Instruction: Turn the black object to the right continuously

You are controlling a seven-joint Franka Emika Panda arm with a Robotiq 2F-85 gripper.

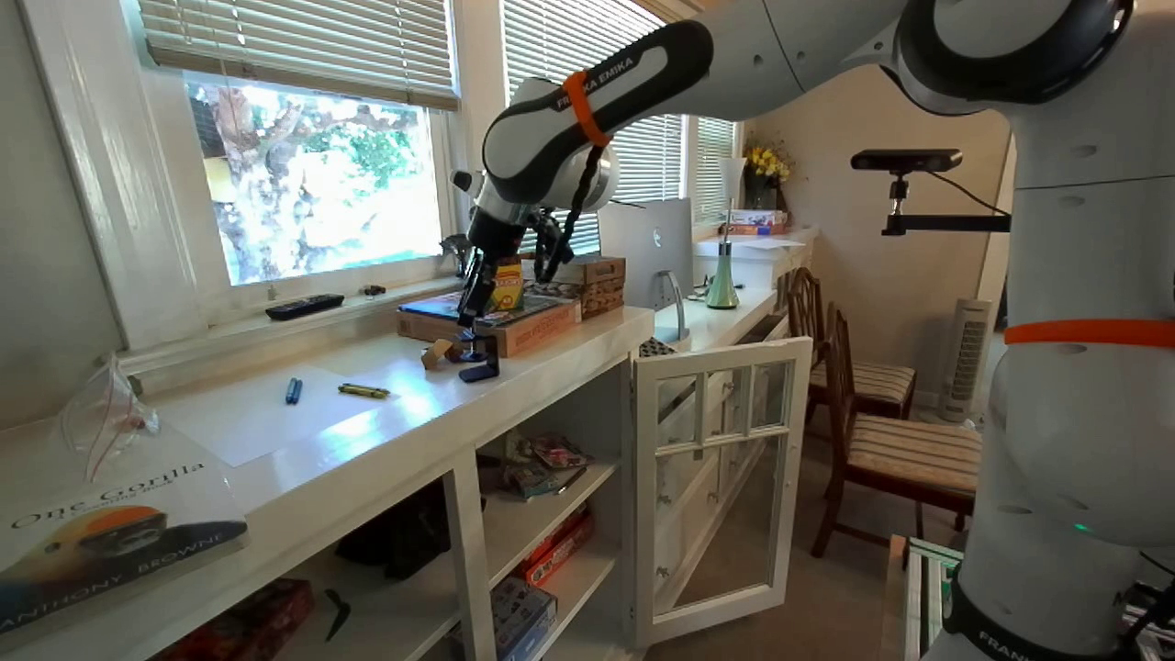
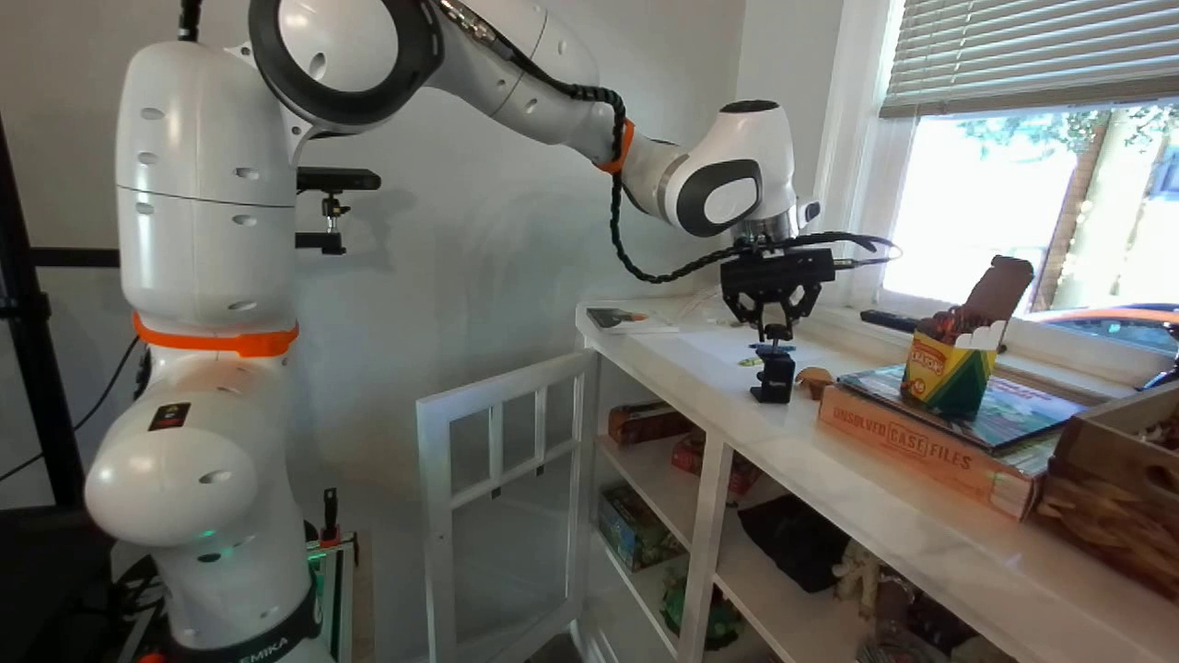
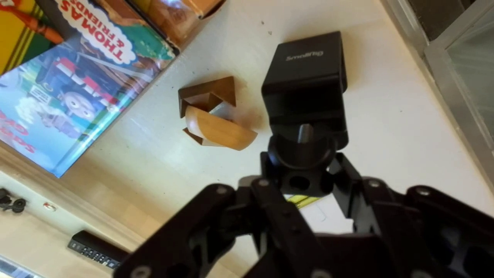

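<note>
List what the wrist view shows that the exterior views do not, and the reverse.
Wrist view only: a legible "Thomas & Friends" title and the blue engine picture beside it.
Exterior views only: the white robot arm and the One Gorilla book.
Shared: the black object with the claw on it, the brown cardboard piece, the crayon box and the remote control.
</note>
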